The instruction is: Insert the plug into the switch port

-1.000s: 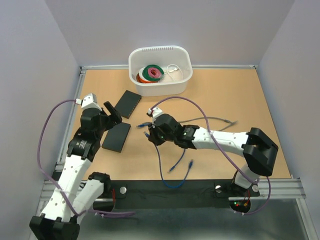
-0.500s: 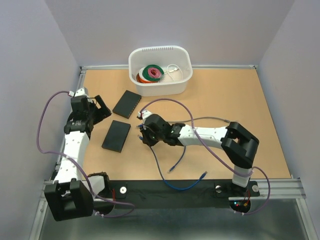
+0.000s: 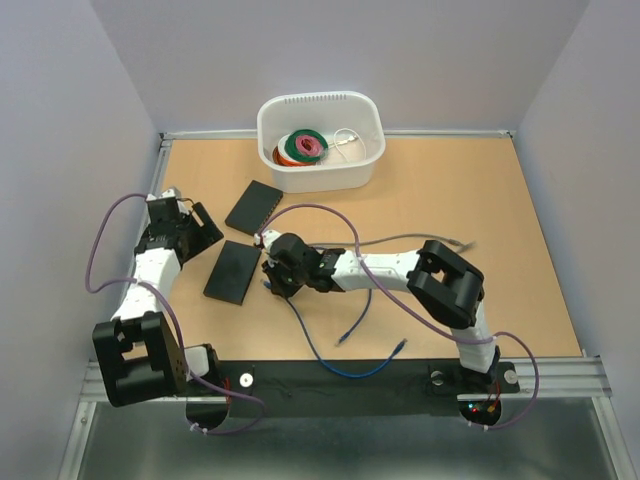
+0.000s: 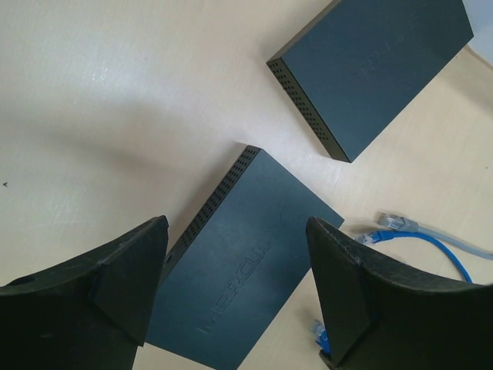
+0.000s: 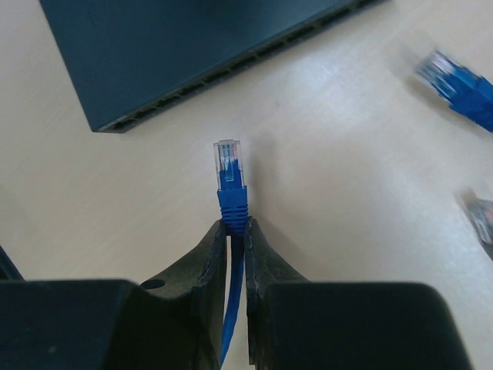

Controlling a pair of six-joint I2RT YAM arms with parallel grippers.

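Right wrist view: right gripper (image 5: 233, 231) closed on the plug (image 5: 229, 166) at its boot; tip near the switch (image 5: 192, 46) ports, not in.
Left gripper (image 4: 235, 239): spread wide above the switch, holding nothing.
Risk: unheld switch slides when pushed; plug tilts, misses port.

Two arms, left arm (image 3: 150, 272) and right arm (image 3: 385, 268), made of smooth white shells along the long links, with chunky black blocks (image 3: 447, 283) at the joints. Trailed by a thin purple cable (image 3: 92, 262) looping loose off each one. Lit by tiny red and green lamps at the right base (image 3: 480, 406). Tipped in matte black: broad wedge-shaped fingers (image 4: 127, 277) on the left gripper (image 4: 235, 227), slimmer, curved, tapering ones on the right gripper (image 5: 235, 225).
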